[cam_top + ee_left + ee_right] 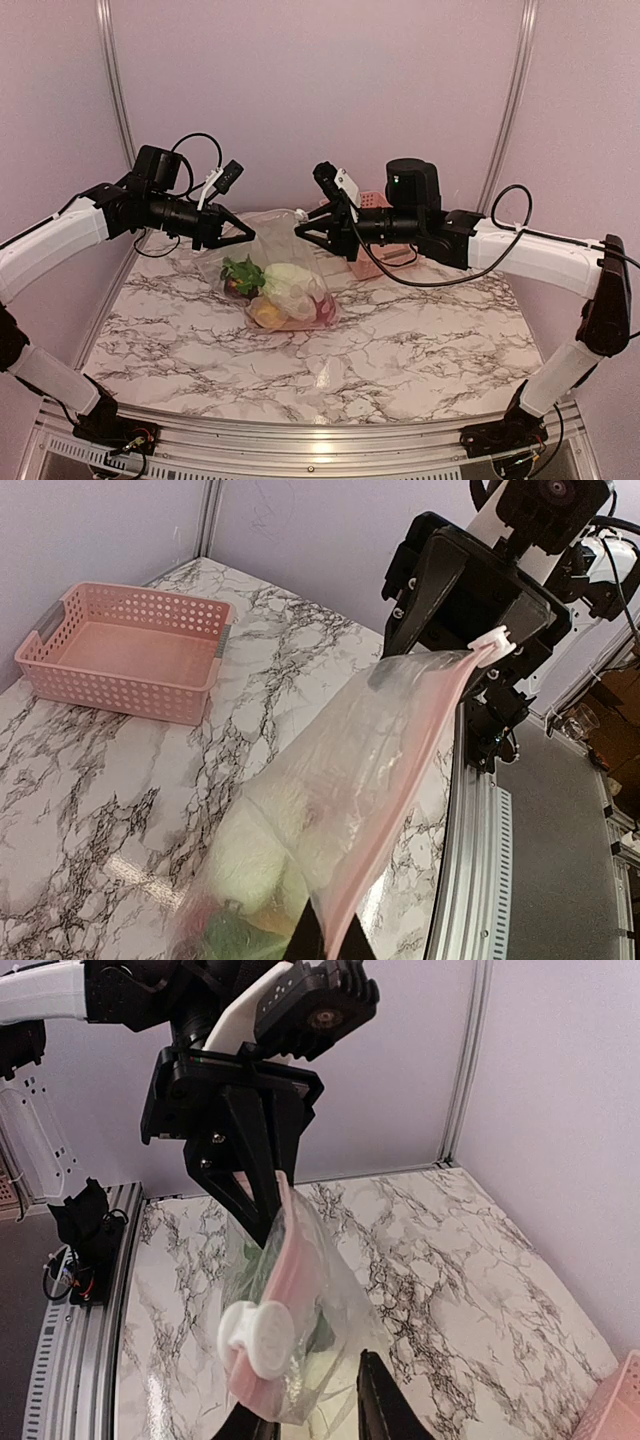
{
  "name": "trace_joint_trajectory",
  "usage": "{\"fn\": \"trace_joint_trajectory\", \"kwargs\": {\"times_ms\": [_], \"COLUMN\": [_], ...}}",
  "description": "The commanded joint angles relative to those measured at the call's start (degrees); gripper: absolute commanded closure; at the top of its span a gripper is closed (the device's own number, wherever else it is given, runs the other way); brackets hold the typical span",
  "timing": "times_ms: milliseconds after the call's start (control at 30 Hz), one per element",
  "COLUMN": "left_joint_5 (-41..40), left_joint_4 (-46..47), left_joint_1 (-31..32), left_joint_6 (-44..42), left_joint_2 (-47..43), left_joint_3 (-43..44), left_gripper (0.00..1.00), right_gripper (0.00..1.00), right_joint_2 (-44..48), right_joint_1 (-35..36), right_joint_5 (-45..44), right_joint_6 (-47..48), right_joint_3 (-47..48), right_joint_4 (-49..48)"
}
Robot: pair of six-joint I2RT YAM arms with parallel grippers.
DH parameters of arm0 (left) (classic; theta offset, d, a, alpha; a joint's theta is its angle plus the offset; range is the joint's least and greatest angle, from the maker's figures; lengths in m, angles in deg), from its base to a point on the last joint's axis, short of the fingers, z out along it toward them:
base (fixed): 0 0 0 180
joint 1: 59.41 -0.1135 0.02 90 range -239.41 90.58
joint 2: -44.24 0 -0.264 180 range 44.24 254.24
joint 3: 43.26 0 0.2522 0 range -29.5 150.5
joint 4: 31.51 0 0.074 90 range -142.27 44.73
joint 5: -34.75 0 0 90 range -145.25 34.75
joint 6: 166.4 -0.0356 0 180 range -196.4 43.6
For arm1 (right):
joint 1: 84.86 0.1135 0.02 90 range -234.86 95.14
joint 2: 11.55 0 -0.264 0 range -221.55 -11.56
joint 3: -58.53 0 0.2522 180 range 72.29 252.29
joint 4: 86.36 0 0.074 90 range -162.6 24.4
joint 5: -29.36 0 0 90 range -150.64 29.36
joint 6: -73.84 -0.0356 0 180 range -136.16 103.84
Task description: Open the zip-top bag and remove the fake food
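Observation:
The zip-top bag [262, 250] hangs between my two grippers, its lower part on the marble table. The fake food [282, 292], green, pale, yellow and red pieces, lies inside it. My left gripper [243, 232] is shut on one end of the pink zip strip [400, 780], pinched between its fingers [328, 945]. The white slider [262, 1338] sits at the other end, at the tip of one of the fingers of my right gripper [315, 1405]. Those fingers stand apart, with table showing in the gap beside the bag. In the left wrist view the slider [497, 638] shows at the right gripper's tips [465, 650].
A pink slatted basket [130, 655] stands empty at the back of the marble table [420, 340], behind the right gripper [303, 230] in the top view. Pale lilac walls close the back and sides. The metal rail [480, 860] runs along the near edge.

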Motion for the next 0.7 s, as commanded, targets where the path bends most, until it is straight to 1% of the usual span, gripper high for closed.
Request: {"fn": "trace_joint_trajectory", "kwargs": {"times_ms": [0, 200, 300, 333, 400, 433, 533, 600, 667], "left_joint_5": [0.23, 0.08, -1.33, -2.44, -4.72, -6.35, -11.74, -13.0, -13.29], "left_joint_4": [2.82, 2.87, 2.48, 2.34, 2.01, 2.08, 2.81, 3.21, 3.82], "left_joint_1": [-0.19, -0.18, -0.19, -0.15, 0.3, 0.89, 3.94, 5.32, 6.17], "left_joint_6": [0.89, 0.93, 0.64, 0.52, -0.3, -0.93, -3.69, -4.57, -4.61], "left_joint_2": [-0.94, -0.74, -0.96, -1.31, -2.48, -2.92, -4.6, -4.66, -4.22], "left_joint_3": [-0.65, -0.42, -0.18, 0.02, 1.16, 1.89, 4.01, 5.7, 7.38], "left_gripper": [1.0, 1.0, 0.99, 0.94, 0.76, 0.71, 0.58, 0.53, 0.5], "right_gripper": [0.76, 1.0, 1.0, 1.0, 1.0, 1.0, 1.0, 1.0, 1.0], "right_joint_2": [1.1, 1.09, 1.35, 1.4, 1.21, 1.0, 0.26, -0.28, -0.38], "right_joint_1": [0.4, 0.41, 0.36, 0.39, 0.41, 0.61, 0.98, 1.06, 1.05], "right_joint_5": [0.43, 0.19, -0.2, -0.1, 0.1, 0.23, 0.79, 1.07, 1.01], "right_joint_6": [0.34, 0.53, 0.45, 0.45, 0.72, 0.9, 1.62, 1.51, 1.44], "right_joint_3": [4.12, 3.83, 3.63, 3.58, 3.95, 4.34, 5.52, 6.26, 6.61], "right_joint_4": [0.86, 0.8, 0.68, 0.7, 1.1, 1.56, 2.78, 2.83, 2.83]}}
